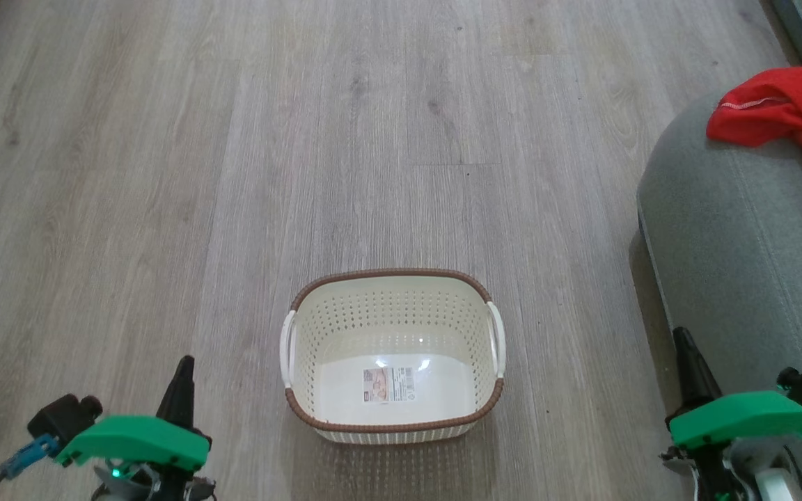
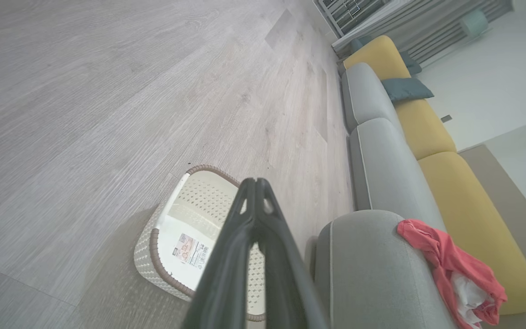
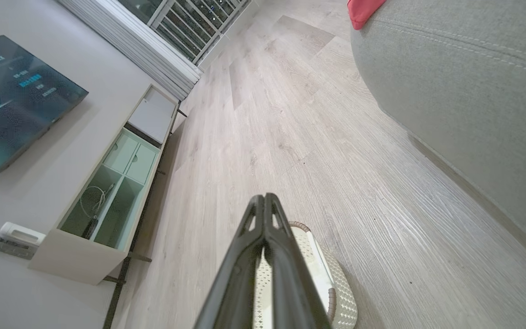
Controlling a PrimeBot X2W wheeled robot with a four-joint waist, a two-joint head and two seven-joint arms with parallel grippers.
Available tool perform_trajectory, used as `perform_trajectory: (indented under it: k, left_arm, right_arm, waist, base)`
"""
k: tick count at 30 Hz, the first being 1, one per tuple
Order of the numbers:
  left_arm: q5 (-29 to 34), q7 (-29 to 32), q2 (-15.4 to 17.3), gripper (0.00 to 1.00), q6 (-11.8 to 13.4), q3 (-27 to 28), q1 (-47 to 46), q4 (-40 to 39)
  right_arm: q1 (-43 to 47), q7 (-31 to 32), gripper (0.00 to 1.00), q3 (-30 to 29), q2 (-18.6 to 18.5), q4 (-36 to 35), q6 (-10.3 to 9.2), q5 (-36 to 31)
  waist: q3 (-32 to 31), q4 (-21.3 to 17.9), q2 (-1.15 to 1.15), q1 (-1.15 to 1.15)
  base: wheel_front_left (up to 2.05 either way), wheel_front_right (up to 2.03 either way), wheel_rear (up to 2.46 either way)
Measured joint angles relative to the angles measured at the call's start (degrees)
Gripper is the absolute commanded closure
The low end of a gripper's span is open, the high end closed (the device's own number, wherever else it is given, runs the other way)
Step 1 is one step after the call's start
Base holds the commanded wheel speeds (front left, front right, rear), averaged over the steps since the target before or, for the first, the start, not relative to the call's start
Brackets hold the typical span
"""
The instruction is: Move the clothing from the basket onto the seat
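Note:
The cream perforated basket (image 1: 392, 355) with its brown rim stands on the wood floor, and only a label sticker shows on its base. Red clothing (image 1: 791, 111) with white trim lies on the rounded grey seat (image 1: 735, 236) at the right. My left gripper (image 1: 184, 369) is shut at the lower left, left of the basket. At the lower right, beside the seat's front, my right gripper (image 1: 683, 341) is shut too. The left wrist view shows shut fingers (image 2: 256, 183) over the basket (image 2: 185, 237), with the clothing (image 2: 450, 265) on the seat (image 2: 372, 269). The right wrist view shows shut fingers (image 3: 264, 198) above the basket (image 3: 336, 292).
A long sofa with grey and yellow cushions (image 2: 427, 132) runs beyond the seat. A low white media cabinet (image 3: 107, 196) and a wall screen (image 3: 12, 96) stand across the room. Open wood floor (image 1: 303, 139) stretches ahead of the basket.

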Motion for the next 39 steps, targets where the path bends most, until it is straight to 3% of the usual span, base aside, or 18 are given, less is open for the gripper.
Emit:
perform_trajectory:
  k: [39]
  left_arm:
    - [-23.3, 6.3, -0.4, 1.0, -0.5, 2.4, 0.0, -5.3]
  right_arm:
    - [-1.0, 6.1, 1.0, -1.7, 0.0, -2.3, 0.0, 26.3]
  waist:
    - [-0.5, -0.6, 0.0, 0.0]
  base:
    - [0.0, 0.0, 0.0]
